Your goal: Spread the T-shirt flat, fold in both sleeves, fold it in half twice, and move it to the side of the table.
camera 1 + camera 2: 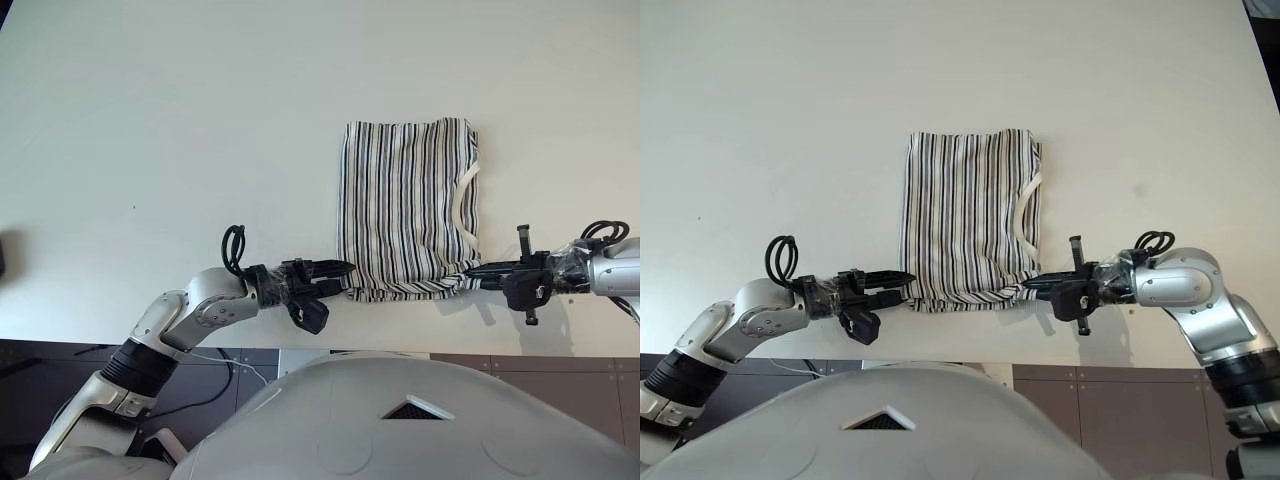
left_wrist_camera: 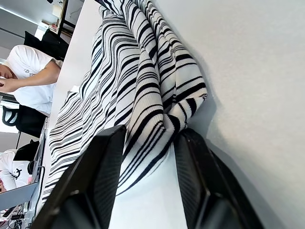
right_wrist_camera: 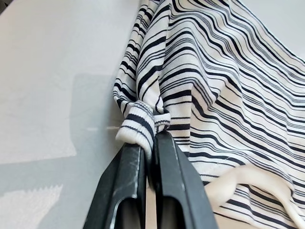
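White table stretches wide around the striped T-shirt, which lies folded to a rectangle near the front edge. The left gripper has its jaws closed around a thick bunch of the near-left corner. The right gripper is pinched tight on a ribbed hem at the near-right corner. That right hold looks thin; lifting could slip it free, or take only upper layers and open the fold

The black-and-white striped T-shirt lies folded into a rectangle near the table's front edge.
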{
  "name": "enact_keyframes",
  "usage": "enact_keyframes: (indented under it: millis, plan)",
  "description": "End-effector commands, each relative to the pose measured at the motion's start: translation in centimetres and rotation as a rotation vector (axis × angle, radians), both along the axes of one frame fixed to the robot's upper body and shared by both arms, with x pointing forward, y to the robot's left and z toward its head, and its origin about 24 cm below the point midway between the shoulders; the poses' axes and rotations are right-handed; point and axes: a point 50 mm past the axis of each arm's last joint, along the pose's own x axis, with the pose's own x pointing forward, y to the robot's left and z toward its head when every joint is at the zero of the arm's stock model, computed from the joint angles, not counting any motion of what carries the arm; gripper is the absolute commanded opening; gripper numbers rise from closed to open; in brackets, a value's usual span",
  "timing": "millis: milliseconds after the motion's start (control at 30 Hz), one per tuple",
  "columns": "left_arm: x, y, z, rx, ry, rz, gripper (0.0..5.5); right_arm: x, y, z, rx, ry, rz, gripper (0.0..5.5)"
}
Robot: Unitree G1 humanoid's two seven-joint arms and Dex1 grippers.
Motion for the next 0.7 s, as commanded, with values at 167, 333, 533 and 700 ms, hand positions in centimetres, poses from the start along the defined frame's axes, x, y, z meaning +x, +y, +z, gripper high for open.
enact_keyframes:
  millis: [167,333,533,700]
  plan:
    - [-0.9,1.0,-2.5,0.145,0.095,-0.023,1.17,0.0,0.4,-0.4,0.025,0.002,0.000,0.10]
    - [-0.7,1.5,-2.3,0.141,0.112,-0.023,0.69,-0.3,0.6,-0.6,0.041,0.000,-0.015,0.10]
    - [-1.3,2.6,-1.4,0.110,0.178,0.014,0.15,-0.3,1.4,-0.5,0.124,0.040,-0.082,0.10]
    - [-0.9,3.0,2.0,-0.172,0.325,0.254,0.10,-1.6,1.9,1.7,0.277,0.286,-0.238,0.10]
